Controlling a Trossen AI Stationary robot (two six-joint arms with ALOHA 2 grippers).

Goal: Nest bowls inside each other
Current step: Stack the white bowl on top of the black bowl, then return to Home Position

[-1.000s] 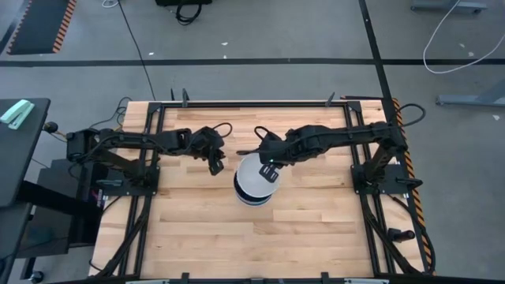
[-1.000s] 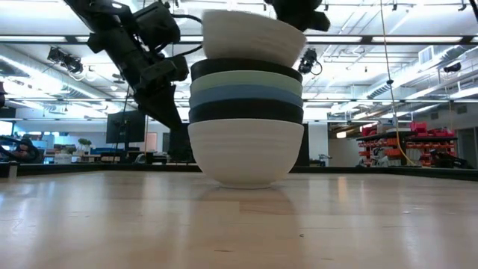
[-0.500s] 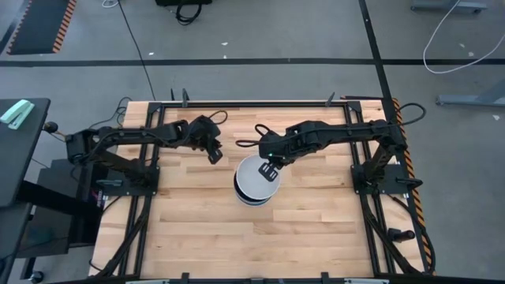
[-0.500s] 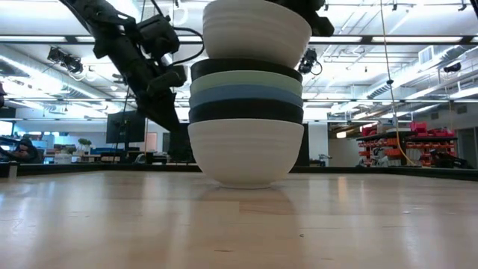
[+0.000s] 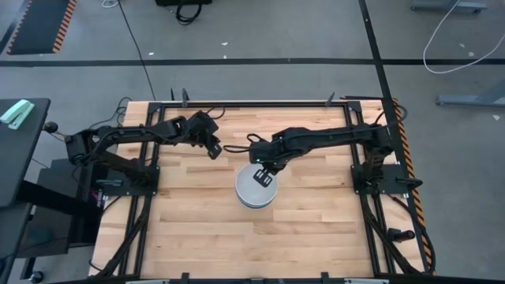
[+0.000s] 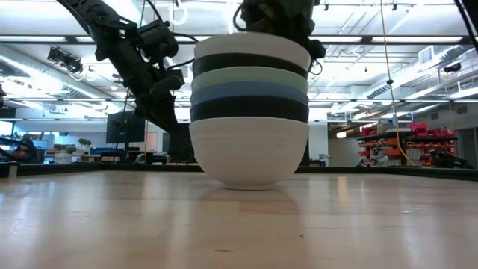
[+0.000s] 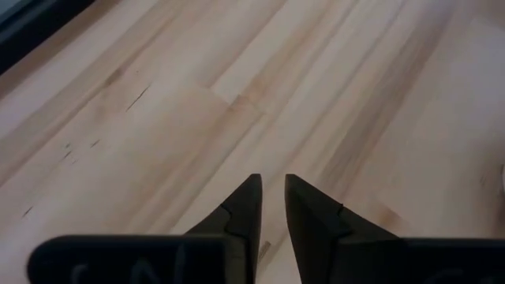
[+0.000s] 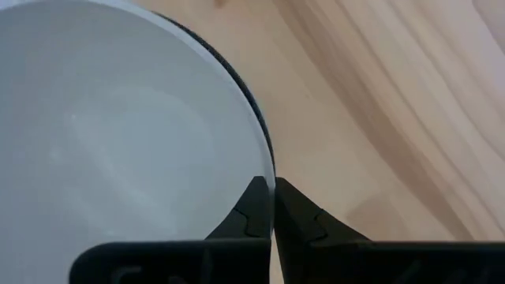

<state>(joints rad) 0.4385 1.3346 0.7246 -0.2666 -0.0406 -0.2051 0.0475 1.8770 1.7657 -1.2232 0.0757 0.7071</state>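
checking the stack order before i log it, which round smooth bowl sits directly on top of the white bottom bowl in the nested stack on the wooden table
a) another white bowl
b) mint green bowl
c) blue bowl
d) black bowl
d: in the low view a black bowl's rim shows right above the round, smooth white bottom bowl, with the blue bowl and mint green bowl higher up.
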